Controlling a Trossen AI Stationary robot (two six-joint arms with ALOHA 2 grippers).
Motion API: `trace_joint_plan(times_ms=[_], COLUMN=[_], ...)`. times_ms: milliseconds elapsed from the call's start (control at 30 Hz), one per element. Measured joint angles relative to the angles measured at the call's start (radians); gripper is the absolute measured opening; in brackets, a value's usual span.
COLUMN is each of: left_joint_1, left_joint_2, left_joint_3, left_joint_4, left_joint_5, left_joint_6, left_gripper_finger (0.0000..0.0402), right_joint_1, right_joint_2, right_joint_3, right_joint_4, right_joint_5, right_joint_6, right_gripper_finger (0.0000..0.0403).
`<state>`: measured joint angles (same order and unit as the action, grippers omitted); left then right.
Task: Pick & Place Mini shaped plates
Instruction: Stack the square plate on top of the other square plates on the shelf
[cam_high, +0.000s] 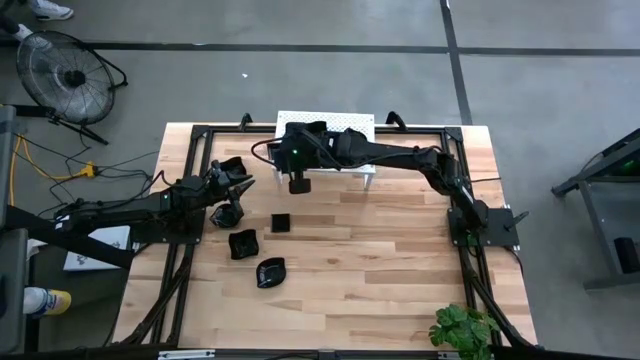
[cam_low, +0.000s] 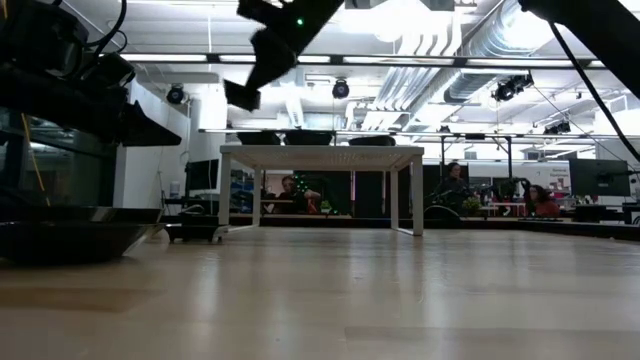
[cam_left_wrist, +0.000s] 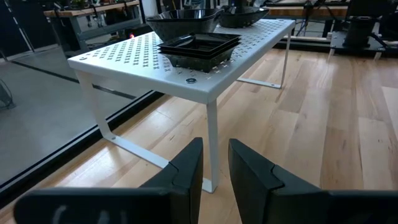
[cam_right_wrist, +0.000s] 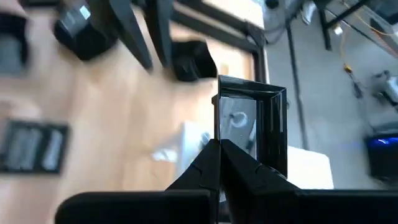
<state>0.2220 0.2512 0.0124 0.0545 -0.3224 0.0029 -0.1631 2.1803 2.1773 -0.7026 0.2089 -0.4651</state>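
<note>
Dark fingers (cam_right_wrist: 219, 163) of the right gripper (cam_high: 298, 184) are pinched tight on the rim of a square plate (cam_right_wrist: 252, 127), which stands on edge beyond the fingertips, its long side running straight out from the jaws; the white stand (cam_high: 345, 123) lies just behind it, so I judge the right arm nearer for placing; the left gripper (cam_left_wrist: 214, 165), slightly parted and empty, faces the stand, with stacked plates (cam_left_wrist: 199, 46) well ahead of its jaws.
</note>
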Motion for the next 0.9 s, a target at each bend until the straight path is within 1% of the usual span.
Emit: trace_joint_plan(times_ms=[100, 167, 267, 467, 667, 800, 900], left_joint_1=[0.0, 0.0, 0.0, 0.0, 0.0, 0.0, 0.0], left_joint_2=[0.0, 0.0, 0.0, 0.0, 0.0, 0.0, 0.0], left_joint_3=[0.0, 0.0, 0.0, 0.0, 0.0, 0.0, 0.0], left_joint_4=[0.0, 0.0, 0.0, 0.0, -0.001, -0.001, -0.002], left_joint_5=[0.0, 0.0, 0.0, -0.001, 0.002, 0.013, 0.021], left_joint_6=[0.0, 0.0, 0.0, 0.0, 0.0, 0.0, 0.0], left_gripper_finger=[0.0073, 0.0073, 0.0073, 0.0073, 0.0073, 0.0073, 0.0073], right_joint_1=[-0.002, -0.002, 0.002, 0.023, 0.036, 0.036, 0.039], right_joint_2=[0.0, 0.0, 0.005, 0.041, 0.059, 0.069, 0.084], right_joint_3=[0.0, 0.0, 0.0, 0.0, 0.0, 0.0, 0.0], right_joint_4=[-0.036, -0.051, -0.048, -0.039, -0.033, -0.032, -0.033], right_joint_5=[0.055, 0.094, 0.155, 0.231, 0.34, 0.348, 0.328], right_joint_6=[-0.058, -0.06, -0.011, 0.031, 0.166, 0.173, 0.173], right_gripper_finger=[0.0, 0.0, 0.0, 0.0, 0.0, 0.0, 0.0])
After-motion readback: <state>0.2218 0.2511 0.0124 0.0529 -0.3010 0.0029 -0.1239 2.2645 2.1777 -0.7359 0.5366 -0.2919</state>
